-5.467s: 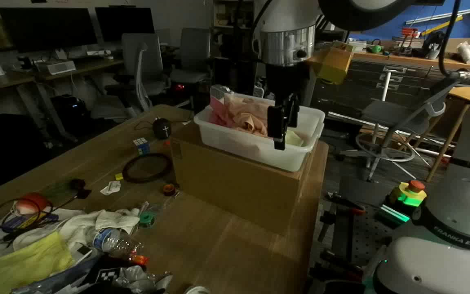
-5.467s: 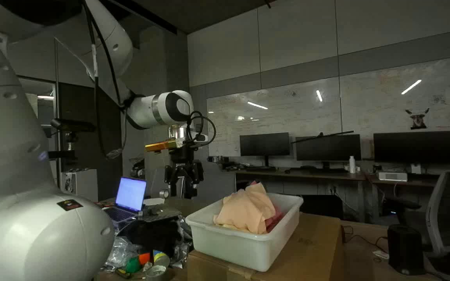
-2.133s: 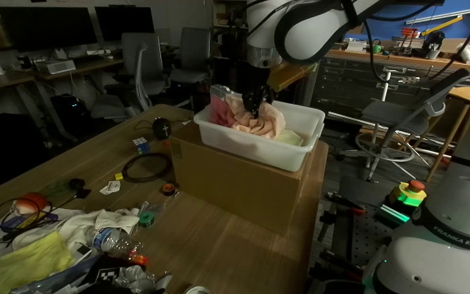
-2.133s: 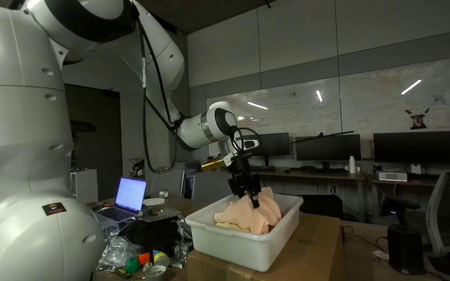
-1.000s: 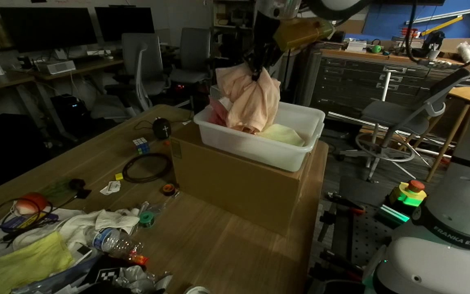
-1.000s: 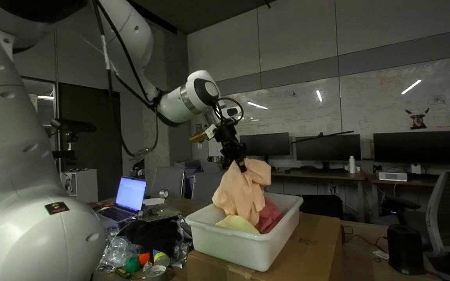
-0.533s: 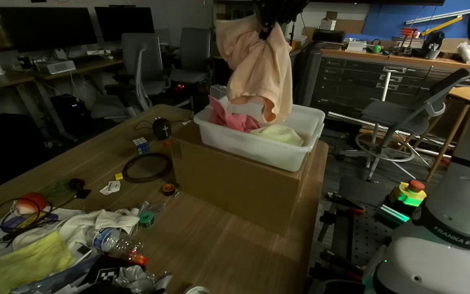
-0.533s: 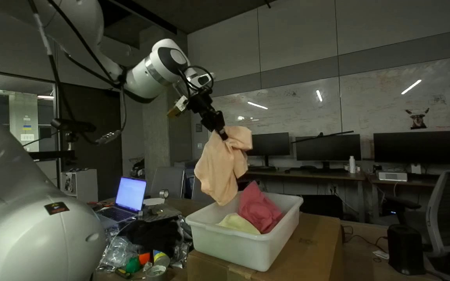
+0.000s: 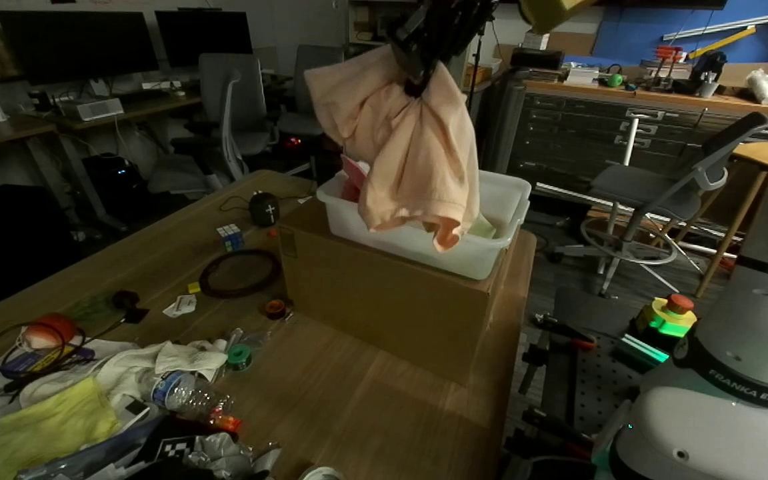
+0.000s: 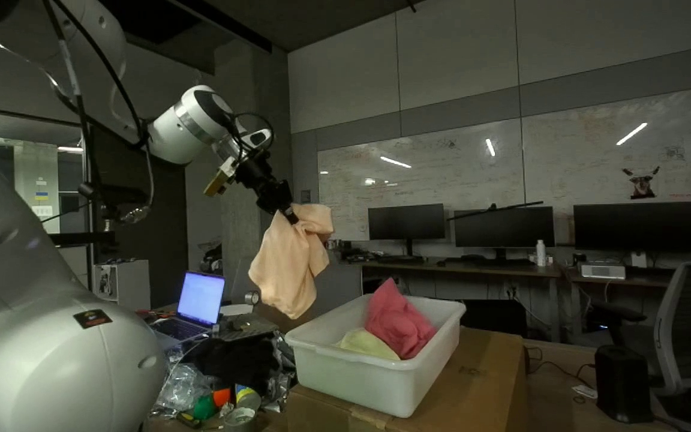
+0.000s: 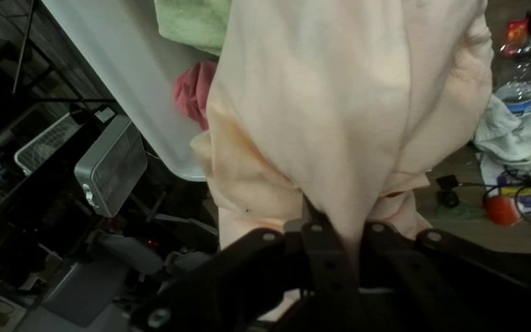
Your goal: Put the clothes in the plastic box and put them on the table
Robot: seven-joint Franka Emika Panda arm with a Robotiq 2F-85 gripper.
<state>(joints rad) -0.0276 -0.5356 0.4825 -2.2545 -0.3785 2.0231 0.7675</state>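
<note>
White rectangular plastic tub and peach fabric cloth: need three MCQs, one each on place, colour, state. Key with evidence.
1. What does the white rectangular plastic tub rest on?
A) An office chair
B) A brown cardboard box
C) The floor

2. Which cloth colours show inside the tub?
A) Pinkish red and pale yellow
B) Navy blue and black
C) Orange and purple

3. How is the peach fabric cloth?
A) Folded flat inside the tub
B) Spread on the floor
C) Hanging from the black two-finger gripper

1 B: both exterior views show the cardboard directly under the tub.
2 A: the pinkish-red cloth and pale-yellow cloth show inside its rim in an exterior view.
3 C: the wrist view shows it pinched between the gripper's fingers.
</note>
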